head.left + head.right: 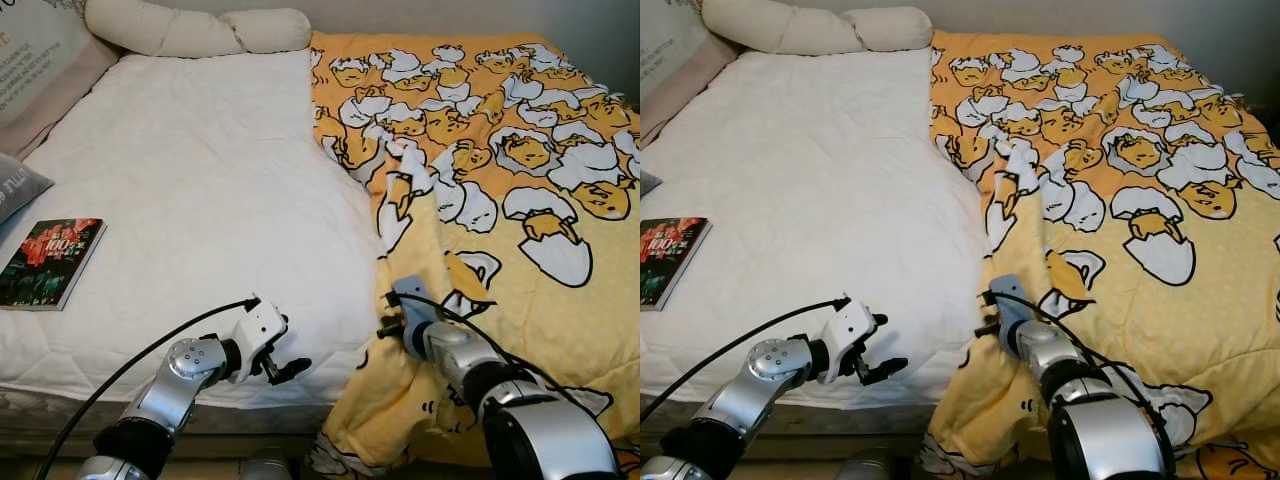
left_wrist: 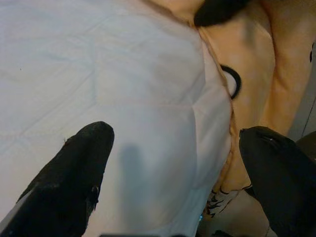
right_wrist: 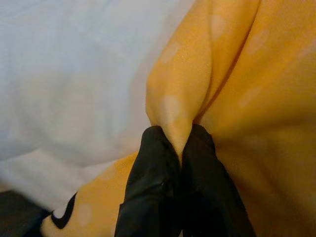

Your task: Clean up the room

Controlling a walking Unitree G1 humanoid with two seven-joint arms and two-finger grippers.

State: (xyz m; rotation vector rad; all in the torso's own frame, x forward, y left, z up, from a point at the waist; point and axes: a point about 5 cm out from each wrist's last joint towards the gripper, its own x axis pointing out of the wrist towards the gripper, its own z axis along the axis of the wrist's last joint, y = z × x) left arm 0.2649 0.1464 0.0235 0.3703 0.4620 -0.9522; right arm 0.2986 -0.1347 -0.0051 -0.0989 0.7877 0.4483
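Right claw [image 3: 178, 143] pinches a fold of yellow egg-print duvet [image 1: 520, 200] at the mattress [image 1: 200, 200] edge; left claw [image 2: 173, 163] spread wide, apparently just above the sheet.

Orange-yellow quilt [image 1: 520, 200] – white-and-black egg cartoon print, plain white quilted mattress cover [image 1: 200, 200], cream bolster pillow [image 1: 190, 30], dark red-and-green book cover [image 1: 50, 262]
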